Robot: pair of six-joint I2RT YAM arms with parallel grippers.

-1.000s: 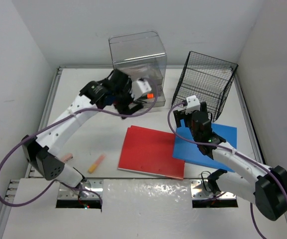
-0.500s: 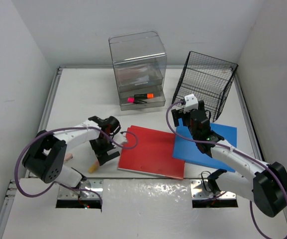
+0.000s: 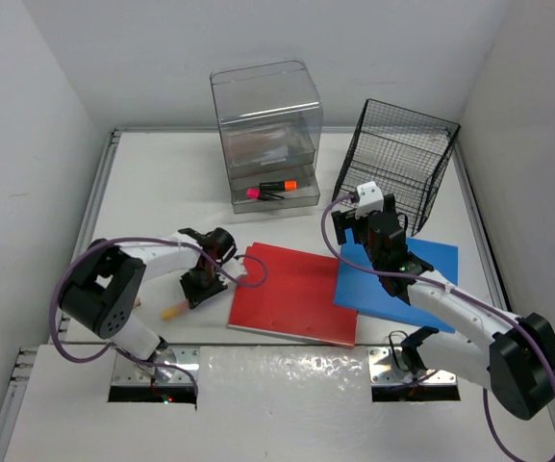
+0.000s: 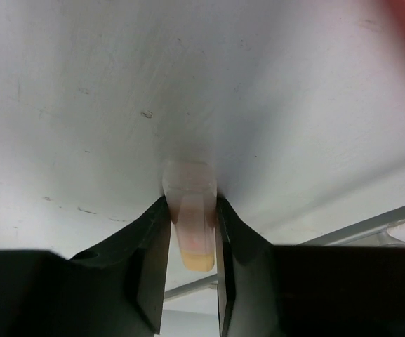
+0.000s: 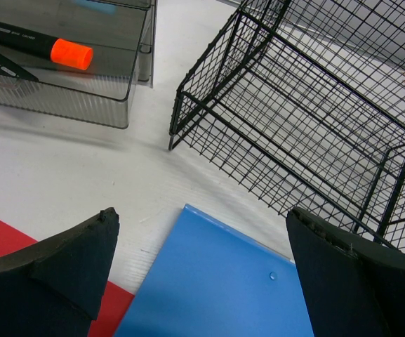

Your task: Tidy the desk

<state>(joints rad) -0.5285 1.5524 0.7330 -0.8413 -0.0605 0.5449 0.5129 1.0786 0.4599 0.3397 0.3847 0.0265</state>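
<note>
**Left gripper (image 3: 201, 287) moved from the clear box (image 3: 266, 125) down to the marker (image 4: 191, 228)**

One second ago it was at the clear box in the upper centre of the top view; now it sits at lower left, its fingers closed on both sides of the pale yellow marker; the marker lies on the desk (image 3: 152, 183), which fills the middle of the frame; the right gripper (image 5: 201, 210) hangs wide apart over the far edge of the blue folder (image 5: 223, 288), near the wire basket (image 5: 314, 105); a red folder (image 3: 294, 292) lies at lower centre.
</note>
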